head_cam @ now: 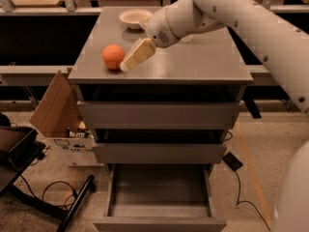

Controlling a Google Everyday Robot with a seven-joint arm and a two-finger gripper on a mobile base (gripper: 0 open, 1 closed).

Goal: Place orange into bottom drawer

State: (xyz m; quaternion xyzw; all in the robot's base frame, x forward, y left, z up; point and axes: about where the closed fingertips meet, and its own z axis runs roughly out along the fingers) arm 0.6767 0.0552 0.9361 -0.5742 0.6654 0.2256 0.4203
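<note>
The orange (pixel 113 56) sits on the left part of the grey cabinet top (pixel 203 62). My gripper (pixel 130 62) is just to the right of the orange, low over the top, its cream fingers (pixel 139 54) pointing down-left toward the fruit; I cannot tell whether it touches it. The white arm reaches in from the upper right. The bottom drawer (pixel 159 193) is pulled out below, its shallow grey tray showing nothing inside.
A cream bowl (pixel 134 17) stands at the back of the cabinet top. The two upper drawers (pixel 159 115) are partly open. A cardboard box (pixel 55 108) leans at the left, and black cables (pixel 53 192) and a stand lie on the floor.
</note>
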